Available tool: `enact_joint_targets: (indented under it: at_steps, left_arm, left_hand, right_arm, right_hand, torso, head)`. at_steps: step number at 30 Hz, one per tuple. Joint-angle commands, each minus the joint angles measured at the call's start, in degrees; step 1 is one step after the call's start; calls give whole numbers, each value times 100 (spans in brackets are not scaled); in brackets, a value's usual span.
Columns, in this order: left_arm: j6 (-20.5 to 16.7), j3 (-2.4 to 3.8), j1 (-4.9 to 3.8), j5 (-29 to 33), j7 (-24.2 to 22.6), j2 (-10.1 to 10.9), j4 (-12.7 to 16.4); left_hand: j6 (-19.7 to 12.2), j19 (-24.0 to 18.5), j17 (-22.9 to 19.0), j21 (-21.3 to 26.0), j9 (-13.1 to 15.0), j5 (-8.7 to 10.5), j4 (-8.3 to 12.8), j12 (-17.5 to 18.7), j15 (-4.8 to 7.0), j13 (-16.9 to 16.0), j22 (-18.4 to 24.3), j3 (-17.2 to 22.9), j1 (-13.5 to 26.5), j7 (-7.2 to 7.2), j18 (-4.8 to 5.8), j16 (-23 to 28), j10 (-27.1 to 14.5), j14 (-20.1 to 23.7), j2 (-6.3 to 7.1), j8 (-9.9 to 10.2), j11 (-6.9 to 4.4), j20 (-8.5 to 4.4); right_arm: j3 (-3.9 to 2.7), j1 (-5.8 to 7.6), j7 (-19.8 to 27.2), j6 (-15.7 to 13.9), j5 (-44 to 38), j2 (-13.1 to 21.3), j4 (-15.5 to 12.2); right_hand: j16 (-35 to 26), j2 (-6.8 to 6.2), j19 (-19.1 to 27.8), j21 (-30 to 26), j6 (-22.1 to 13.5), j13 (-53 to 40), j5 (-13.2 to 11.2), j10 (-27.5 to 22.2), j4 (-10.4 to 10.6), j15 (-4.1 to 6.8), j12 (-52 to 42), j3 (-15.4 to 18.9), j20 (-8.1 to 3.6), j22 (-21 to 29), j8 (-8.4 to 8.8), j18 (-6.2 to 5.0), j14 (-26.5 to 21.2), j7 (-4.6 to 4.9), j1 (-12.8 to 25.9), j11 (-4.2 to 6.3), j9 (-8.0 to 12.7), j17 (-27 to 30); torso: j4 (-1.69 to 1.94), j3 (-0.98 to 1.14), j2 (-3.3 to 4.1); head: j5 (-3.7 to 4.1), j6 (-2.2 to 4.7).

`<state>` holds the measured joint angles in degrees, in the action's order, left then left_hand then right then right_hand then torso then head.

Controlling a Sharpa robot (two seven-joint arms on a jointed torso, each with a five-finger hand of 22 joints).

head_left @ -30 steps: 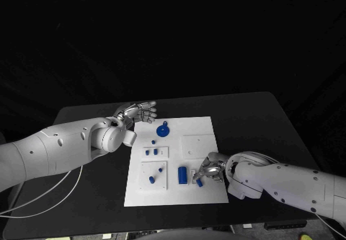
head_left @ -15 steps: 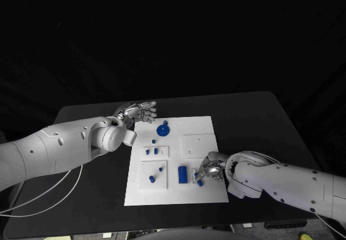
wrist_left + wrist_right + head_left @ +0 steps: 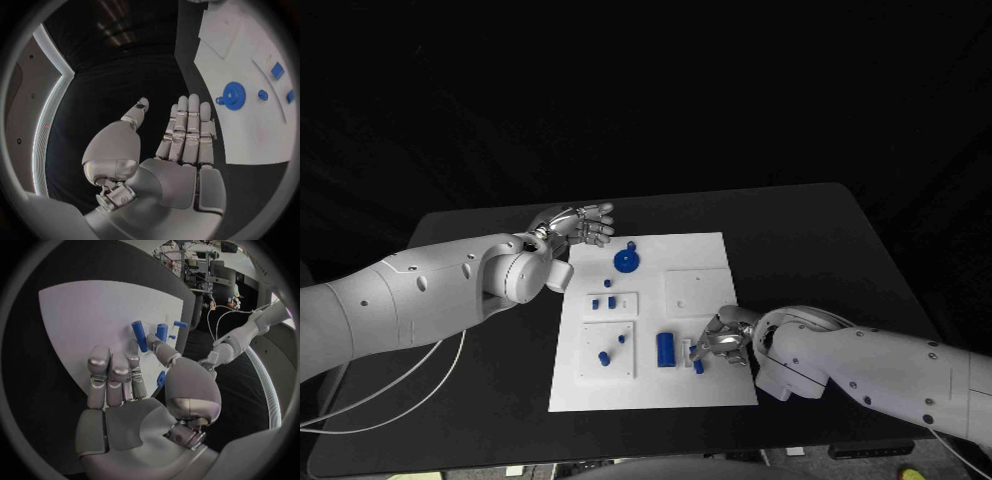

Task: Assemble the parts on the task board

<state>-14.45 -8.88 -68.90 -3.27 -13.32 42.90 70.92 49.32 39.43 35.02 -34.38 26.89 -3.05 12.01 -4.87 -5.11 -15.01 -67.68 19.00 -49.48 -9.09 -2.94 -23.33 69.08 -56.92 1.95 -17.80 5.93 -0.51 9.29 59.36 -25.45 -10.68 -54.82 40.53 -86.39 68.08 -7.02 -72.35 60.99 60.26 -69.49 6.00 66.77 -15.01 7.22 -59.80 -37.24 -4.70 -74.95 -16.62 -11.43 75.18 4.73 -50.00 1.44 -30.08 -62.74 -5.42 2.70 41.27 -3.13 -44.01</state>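
1. The white task board [image 3: 704,248] lay flat in the middle of the black table [image 3: 805,225], its long side running away from the robot.
2. A blue gear [image 3: 627,262] sat on the board's far part, toward the left hand's side; in the left wrist view the same gear [image 3: 234,95] showed with a small blue peg [image 3: 263,94] just beside it.
3. Two small blue parts [image 3: 603,301] stood in a raised square block near the board's left edge, and two more blue parts [image 3: 604,357] stood in the block nearer the robot.
4. A blue cylinder [image 3: 665,347] lay on the board's near half, with a shorter blue piece [image 3: 698,366] close by.
5. The right hand [image 3: 723,337] rested over the board's near right part, its fingers [image 3: 112,375] curled and its thumb reaching toward the blue cylinder [image 3: 140,335]; whether it pinched anything could not be told.
6. The left hand [image 3: 574,224] hovered over the table just beyond the board's far left corner, fingers [image 3: 189,127] straight and together, holding nothing.
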Motion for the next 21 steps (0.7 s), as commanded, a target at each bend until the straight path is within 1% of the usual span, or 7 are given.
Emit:
enact_joint_targets:
  at_steps: [1,15,21]
  left_arm:
    - [45,4,-4,-34,-18,-8,13]
    - [52,4,-4,-38,-8,-4,13]
    - [51,4,-4,-39,-8,-6,14]
  left_hand:
    - [8,31,8,38,-6,2,20,4,-7,0,-9,16,-22,-7,-81,28,7,-26,-58,-20,3,-2]
    - [9,33,15,40,-8,2,24,4,-7,0,-14,16,-28,-6,-81,33,8,-30,-70,-22,3,-1]
    - [10,33,18,41,-8,2,25,4,-7,0,-16,14,-28,-6,-80,35,8,-31,-73,-23,3,-1]
  right_arm:
    - [21,-30,21,-10,327,24,-16]
    - [14,-30,90,-158,401,36,-56]
    - [-2,-30,115,-219,392,43,-87]
  right_hand:
    - [-14,-4,8,36,45,10,25,28,9,20,-25,13,38,-76,-6,-357,28,11,65,5,-5,-6]
    - [-6,-2,1,44,69,14,33,41,27,27,-26,48,36,-78,-12,-357,29,2,145,13,2,-15]
    - [-4,0,0,45,75,15,58,44,17,31,-26,43,31,-78,-13,-357,29,-1,141,17,4,-17]
  torso:
    - [-2,0,0]
    - [1,-1,1]
    - [-3,0,0]
  head:
    - [-4,5]
    - [-6,10]
    - [-11,15]
